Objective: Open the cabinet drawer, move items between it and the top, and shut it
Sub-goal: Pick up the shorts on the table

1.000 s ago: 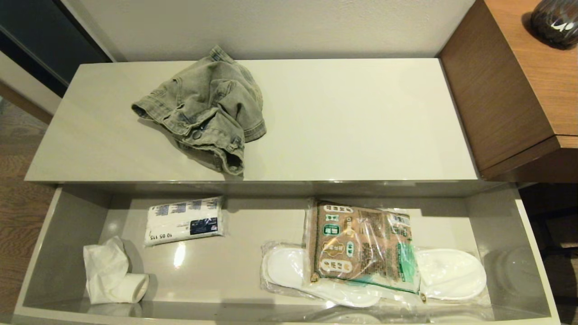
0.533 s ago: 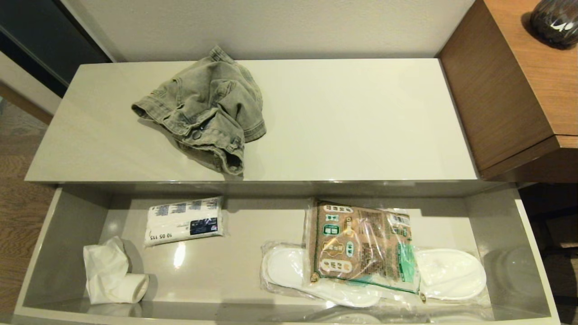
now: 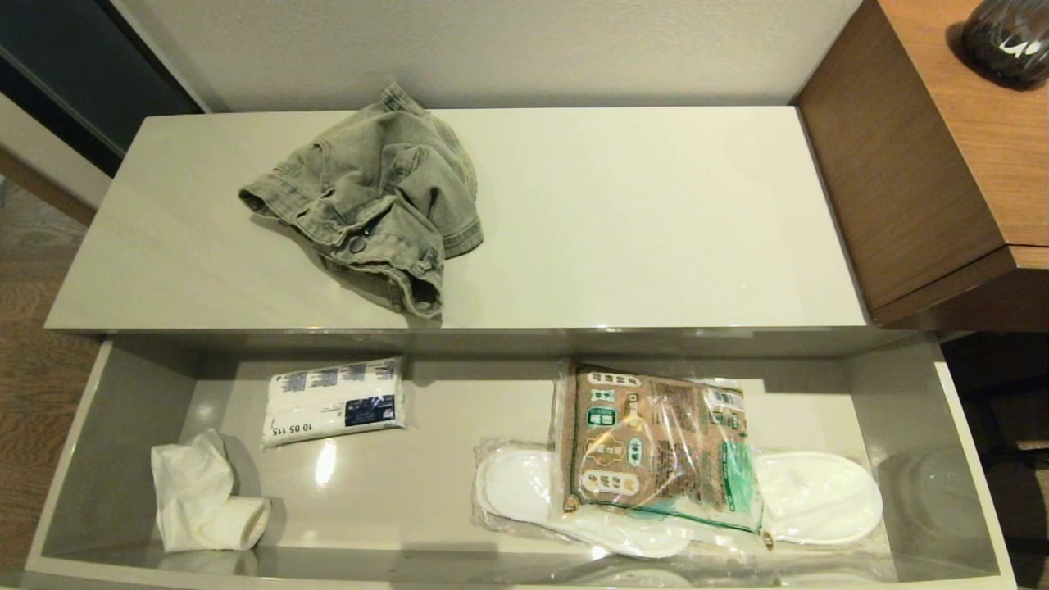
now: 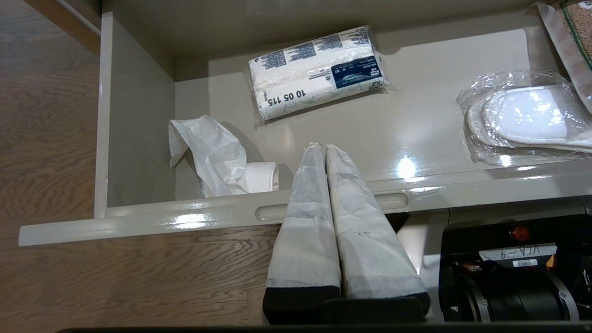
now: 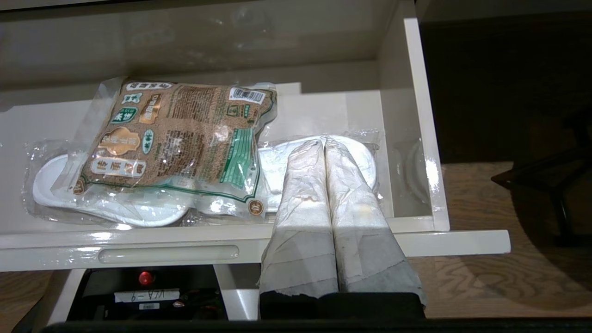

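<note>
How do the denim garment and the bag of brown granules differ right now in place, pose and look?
The denim garment lies on the cabinet top; the bag of granules lies in the open drawer. The garment is crumpled in a heap on the bare top; the bag lies flat across the wrapped white slippers. The garment is faded cloth, the bag clear printed plastic. Neither is held by a gripper.

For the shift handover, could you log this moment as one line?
drawer: open | granule bag: in drawer | denim: on top | left gripper, right gripper: shut, empty

A crumpled denim garment (image 3: 373,201) lies on the glossy cream cabinet top (image 3: 639,221).
</note>
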{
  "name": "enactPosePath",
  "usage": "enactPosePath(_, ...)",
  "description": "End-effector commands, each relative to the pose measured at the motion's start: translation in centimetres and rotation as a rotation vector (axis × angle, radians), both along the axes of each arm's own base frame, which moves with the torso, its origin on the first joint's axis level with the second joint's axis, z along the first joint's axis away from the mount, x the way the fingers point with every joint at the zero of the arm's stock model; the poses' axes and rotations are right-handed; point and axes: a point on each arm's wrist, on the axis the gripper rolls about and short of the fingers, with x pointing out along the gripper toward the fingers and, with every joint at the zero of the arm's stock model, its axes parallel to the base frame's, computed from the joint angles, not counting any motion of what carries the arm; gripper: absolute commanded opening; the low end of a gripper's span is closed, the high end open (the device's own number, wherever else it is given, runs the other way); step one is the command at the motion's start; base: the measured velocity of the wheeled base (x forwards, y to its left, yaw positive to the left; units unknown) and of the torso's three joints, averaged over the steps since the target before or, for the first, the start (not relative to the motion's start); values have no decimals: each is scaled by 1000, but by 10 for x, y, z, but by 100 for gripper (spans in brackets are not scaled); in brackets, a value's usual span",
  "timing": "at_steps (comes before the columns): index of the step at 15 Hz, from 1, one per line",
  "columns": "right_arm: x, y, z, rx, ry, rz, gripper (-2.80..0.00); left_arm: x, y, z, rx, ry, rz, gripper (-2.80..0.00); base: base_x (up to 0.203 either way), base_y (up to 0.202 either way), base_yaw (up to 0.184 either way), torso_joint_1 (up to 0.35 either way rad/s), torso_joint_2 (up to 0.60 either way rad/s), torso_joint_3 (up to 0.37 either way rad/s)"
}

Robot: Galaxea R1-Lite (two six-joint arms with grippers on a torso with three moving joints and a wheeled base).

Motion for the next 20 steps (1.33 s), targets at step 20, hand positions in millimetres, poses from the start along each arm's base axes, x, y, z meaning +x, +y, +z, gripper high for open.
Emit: enactPosePath(20, 0, 0, -1, -1, 4, 0, -280, 71, -1, 204, -219, 269, -45, -280, 0, 0, 0, 0, 0, 0)
